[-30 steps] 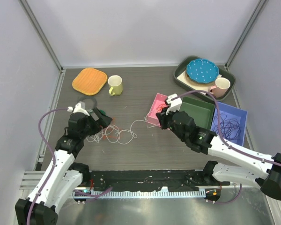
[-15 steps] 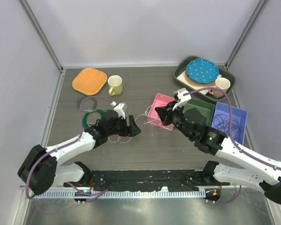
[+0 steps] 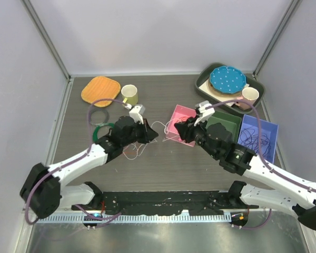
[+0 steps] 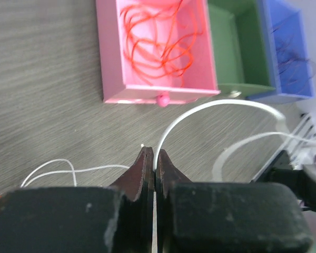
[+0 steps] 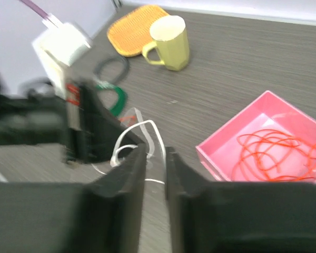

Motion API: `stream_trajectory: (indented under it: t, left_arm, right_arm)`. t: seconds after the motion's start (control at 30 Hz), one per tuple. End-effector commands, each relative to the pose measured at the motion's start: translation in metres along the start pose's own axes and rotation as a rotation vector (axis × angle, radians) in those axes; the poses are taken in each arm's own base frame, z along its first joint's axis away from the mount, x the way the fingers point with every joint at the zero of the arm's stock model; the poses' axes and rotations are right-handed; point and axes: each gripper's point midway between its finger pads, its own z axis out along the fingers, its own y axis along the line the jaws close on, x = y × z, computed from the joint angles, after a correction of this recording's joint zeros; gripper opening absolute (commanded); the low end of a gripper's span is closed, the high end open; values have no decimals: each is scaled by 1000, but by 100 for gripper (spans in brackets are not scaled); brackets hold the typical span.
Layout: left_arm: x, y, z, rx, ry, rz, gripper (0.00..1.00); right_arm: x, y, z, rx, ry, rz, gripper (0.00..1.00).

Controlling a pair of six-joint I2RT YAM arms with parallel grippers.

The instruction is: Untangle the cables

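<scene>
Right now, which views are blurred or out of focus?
Top external: sharp, evenly lit, no glare. Left wrist: pink box crisp; own jaws and the white cable beyond them soft. Right wrist: motion-smeared, worst on the left arm and own jaws; yellow mug readable.

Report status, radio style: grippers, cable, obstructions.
Left gripper shut on white cable. Right gripper narrowly open, cable loop at its tips. Pink tray close by, holding red cables; nothing blocking.
</scene>
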Motion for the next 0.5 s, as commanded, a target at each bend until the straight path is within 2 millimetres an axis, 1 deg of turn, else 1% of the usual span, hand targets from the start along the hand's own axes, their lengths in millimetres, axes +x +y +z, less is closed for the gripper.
stream_trajectory:
  t: [0.0,0.03,0.07,0.1,0.13,0.17,0.2,0.23,0.27,0.3,0.33,0.37,0.4,0.43,0.47]
  left_arm:
    - [-81,-52,-56,113,-274,10,0]
    - [-90,-58,-67,126,-313,-4,0]
    - [-99,-61,-76,126,-352,-16,0]
    - [-109,-69,-94,155,-396,-23,0]
    - [-113,-73,-102,167,-417,-26,0]
    - [-118,-77,-109,178,-435,-31,0]
    - [-122,-82,-117,201,-455,-29,0]
    - [-125,-87,-124,220,-472,-29,0]
    - [-127,-91,-128,237,-474,-29,0]
    - [-128,-94,-131,248,-476,-32,0]
    - [-128,-97,-132,259,-471,-34,0]
    - [-129,-99,-133,270,-471,-36,0]
    - [-128,-102,-133,286,-460,-35,0]
    - [-127,-104,-133,292,-452,-39,0]
    - [-125,-105,-130,299,-438,-41,0]
  right_arm:
    - [24,-1,15,5,100,-113,44]
    - [24,3,18,-21,111,-138,51]
    - [30,5,24,-28,127,-154,57]
    - [31,6,26,-43,128,-189,59]
    - [36,15,26,-100,142,-207,60]
    - [33,20,28,-134,122,-217,61]
    - [42,21,27,-162,136,-252,62]
    - [37,34,28,-227,99,-254,63]
    - [38,39,26,-269,89,-273,63]
    - [46,40,25,-299,91,-290,63]
    - [39,50,24,-354,43,-300,63]
    - [42,61,19,-426,35,-299,63]
    - [45,64,15,-456,23,-296,63]
    - [37,73,12,-501,-27,-291,63]
    - [36,81,7,-551,-43,-290,63]
